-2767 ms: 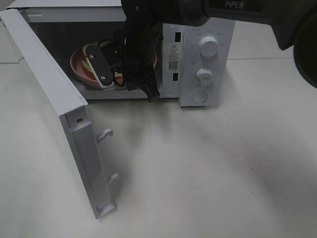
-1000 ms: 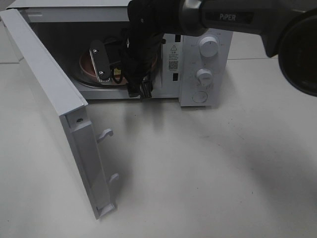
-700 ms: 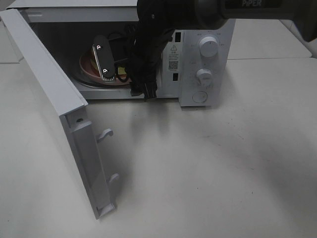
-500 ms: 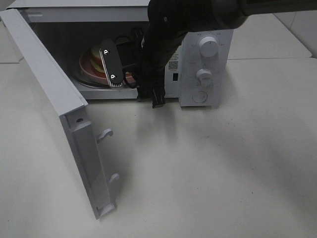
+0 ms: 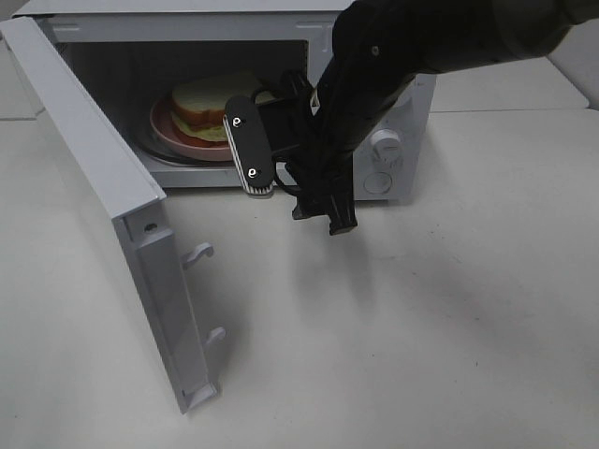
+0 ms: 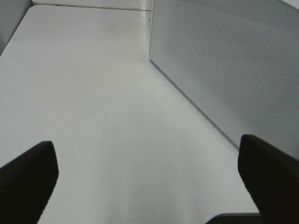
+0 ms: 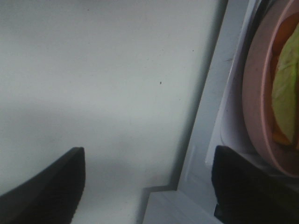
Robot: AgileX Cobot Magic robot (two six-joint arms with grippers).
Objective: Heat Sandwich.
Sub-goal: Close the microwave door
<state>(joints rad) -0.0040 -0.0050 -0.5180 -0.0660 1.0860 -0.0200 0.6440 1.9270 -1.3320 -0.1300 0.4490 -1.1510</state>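
Note:
The sandwich (image 5: 211, 101), white bread with pale green-yellow filling, lies on a round pink plate (image 5: 171, 131) inside the open microwave (image 5: 187, 26). My right gripper (image 5: 269, 126) hovers just outside the oven's opening, open and empty, one black finger (image 5: 249, 145) in front of the plate. In the right wrist view the right gripper (image 7: 149, 186) shows only dark fingertips (image 7: 46, 182), with the plate (image 7: 257, 93) and the filling (image 7: 285, 84) off to one side. My left gripper (image 6: 149, 186) is wide open over bare table and holds nothing. It does not appear in the exterior view.
The microwave door (image 5: 94, 178) swings out far to the left, its latch hooks (image 5: 198, 253) pointing toward the table's middle. The right arm covers most of the control panel; one knob (image 5: 384, 145) shows. A white perforated panel (image 6: 233, 70) stands beside the left gripper.
My right gripper has drawn back out of the microwave, toward the front and right, uncovering the sandwich. The plate stays inside where it was. The door has not moved.

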